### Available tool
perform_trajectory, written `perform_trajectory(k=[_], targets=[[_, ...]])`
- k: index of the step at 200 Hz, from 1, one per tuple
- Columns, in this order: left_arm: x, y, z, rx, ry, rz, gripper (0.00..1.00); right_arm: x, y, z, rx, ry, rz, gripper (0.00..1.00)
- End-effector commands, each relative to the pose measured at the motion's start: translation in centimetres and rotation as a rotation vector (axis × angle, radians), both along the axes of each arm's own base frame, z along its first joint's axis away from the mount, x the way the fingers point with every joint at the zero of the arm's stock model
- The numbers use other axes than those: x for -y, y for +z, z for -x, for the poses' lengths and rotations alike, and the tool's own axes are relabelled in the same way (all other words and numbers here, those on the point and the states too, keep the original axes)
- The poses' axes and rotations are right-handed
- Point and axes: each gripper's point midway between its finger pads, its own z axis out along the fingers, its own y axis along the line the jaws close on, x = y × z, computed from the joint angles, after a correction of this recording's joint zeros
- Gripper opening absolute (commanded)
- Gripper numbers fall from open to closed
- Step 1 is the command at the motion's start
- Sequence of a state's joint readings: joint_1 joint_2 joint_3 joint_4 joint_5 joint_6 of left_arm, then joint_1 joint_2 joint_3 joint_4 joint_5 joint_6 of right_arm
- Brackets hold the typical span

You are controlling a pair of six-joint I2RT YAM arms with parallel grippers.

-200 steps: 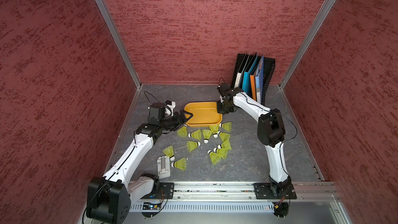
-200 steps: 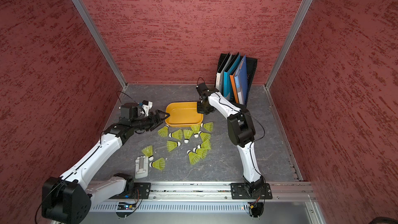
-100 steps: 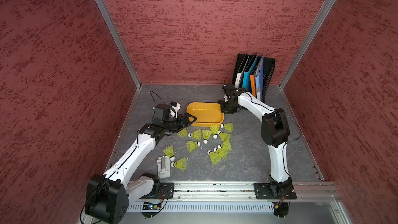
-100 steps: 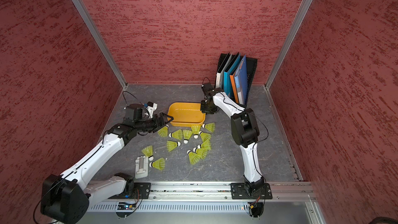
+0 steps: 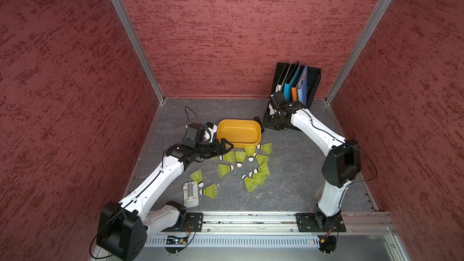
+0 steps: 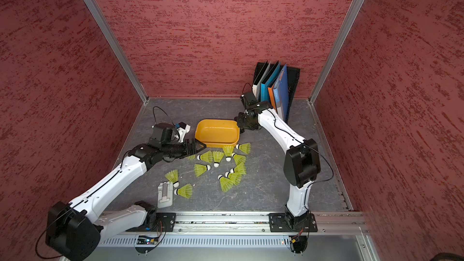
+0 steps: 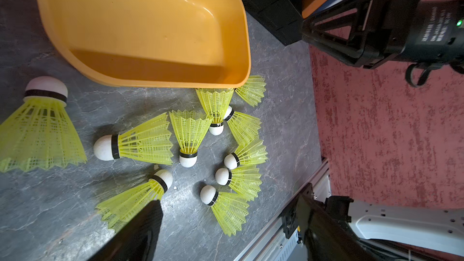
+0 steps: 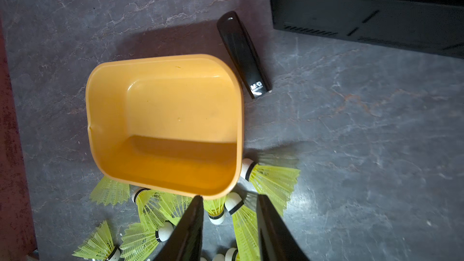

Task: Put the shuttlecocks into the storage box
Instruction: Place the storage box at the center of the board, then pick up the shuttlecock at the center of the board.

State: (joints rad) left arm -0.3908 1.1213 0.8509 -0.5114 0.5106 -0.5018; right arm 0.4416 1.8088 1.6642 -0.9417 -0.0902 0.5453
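Currently, the left gripper is being held wide open and empty, well above the grey floor at the near left corner of the storage box. The right gripper is being held just off the box's far right end, near the black file rack, with its fingers parted and nothing gripped between them. Meanwhile, the shuttlecocks are being left lying on the floor outside the box, most of them clustered against its near wall and two lying apart beside a light grey object.
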Motion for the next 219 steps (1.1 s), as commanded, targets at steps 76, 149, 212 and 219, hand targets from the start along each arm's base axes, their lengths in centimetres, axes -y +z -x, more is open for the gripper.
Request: perform_trajectory(k=[76,149,212,219], targets=[[-2.4,-0.7,3.9,-0.026,0.073,-0.091,0.86,-6.8,-3.1,15.4,-0.028,0.186,0.056,0.46],[-3.7,-0.9,9.1,-0.041,0.043,-0.055,0.88,-13.9,-8.2,16.3,-0.009,0.142,0.018,0.51],[-3.7,-0.9,10.9,-0.063,0.058,0.021,1.0,-14.8,-11.5,15.2,0.032,0.016,0.066,0.5],[-3.8,-1.0,11.1,-0.067,0.066,0.023,1.0,-14.8,-11.8,15.1,0.034,0.01,0.072,0.5]])
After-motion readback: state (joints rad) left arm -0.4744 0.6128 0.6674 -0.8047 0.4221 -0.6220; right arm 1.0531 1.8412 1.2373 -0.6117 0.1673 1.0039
